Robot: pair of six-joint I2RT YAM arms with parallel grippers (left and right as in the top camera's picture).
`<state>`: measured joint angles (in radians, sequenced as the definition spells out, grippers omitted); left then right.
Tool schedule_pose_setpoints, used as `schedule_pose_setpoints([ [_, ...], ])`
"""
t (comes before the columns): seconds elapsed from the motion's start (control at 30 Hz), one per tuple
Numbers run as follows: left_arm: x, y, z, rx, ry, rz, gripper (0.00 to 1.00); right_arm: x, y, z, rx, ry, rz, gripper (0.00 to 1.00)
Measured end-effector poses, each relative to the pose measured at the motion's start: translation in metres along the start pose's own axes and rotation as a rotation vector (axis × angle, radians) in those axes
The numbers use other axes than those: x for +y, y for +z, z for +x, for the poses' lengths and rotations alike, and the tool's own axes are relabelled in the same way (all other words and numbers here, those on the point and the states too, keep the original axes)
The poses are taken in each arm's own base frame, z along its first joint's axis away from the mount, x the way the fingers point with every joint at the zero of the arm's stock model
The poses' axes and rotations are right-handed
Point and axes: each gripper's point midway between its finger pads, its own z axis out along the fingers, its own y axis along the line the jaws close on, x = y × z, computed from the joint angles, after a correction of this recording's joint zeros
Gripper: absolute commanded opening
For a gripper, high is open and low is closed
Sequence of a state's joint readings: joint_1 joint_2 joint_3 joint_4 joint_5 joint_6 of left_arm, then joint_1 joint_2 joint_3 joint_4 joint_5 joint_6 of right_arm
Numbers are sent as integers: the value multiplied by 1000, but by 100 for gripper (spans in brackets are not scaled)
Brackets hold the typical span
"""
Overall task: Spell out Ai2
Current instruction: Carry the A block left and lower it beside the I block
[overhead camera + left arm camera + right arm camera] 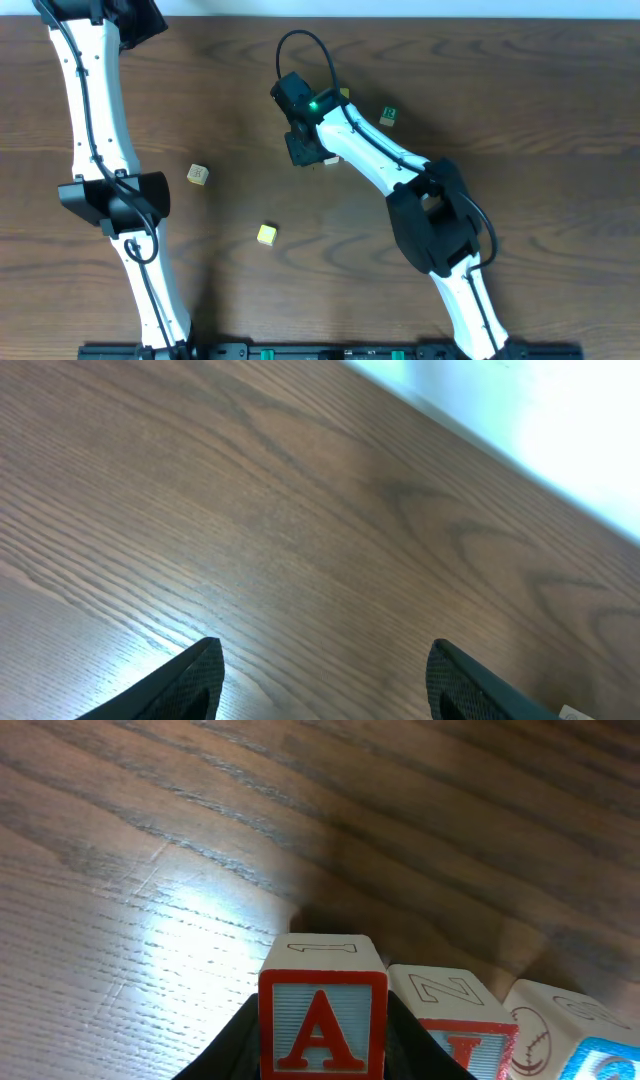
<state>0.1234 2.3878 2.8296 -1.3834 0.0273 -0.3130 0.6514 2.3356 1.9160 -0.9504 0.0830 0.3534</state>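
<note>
- Cube A (322, 1020): red letter in a red frame, facing the wrist camera. It sat clamped between the two dark fingers (235, 1058) of the right gripper (322, 1055), one finger on each side face. Whether it rested on the table (480, 80) or hung just above could not be told.
- Cube I (455, 1020): red letter, just beside cube A at its 3 o'clock, beyond the finger on that side.
- Cube 2 (575, 1020): blue face at the frame corner, cut off by the edge, at 3 o'clock of cube I and close against it. Contact could not be told.
- Right gripper: grasping cube A. From overhead it sat just off table centre, toward 12 o'clock.
- Left gripper (325, 670): released, fingertips standing wide apart over bare wood with nothing between them, near the table's edge.
- Green cube (388, 116): alone, at 2 o'clock of the right gripper, apart from it.
- Pale cube (198, 174): alone, at 9 o'clock of table centre, near the left arm.
- Yellow cube (266, 234): alone, at 7 o'clock of table centre.
</note>
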Motion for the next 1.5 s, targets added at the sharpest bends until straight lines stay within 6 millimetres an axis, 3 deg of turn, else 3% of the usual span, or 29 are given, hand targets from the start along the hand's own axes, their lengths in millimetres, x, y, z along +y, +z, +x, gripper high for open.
schedule_pose_setpoints([
  [0.87,0,0,0,0,0,0,66,-1,0,-6,-27,8,8,1],
  [1.5,0,0,0,0,0,0,66,3,0,1,7,196,-14,2],
])
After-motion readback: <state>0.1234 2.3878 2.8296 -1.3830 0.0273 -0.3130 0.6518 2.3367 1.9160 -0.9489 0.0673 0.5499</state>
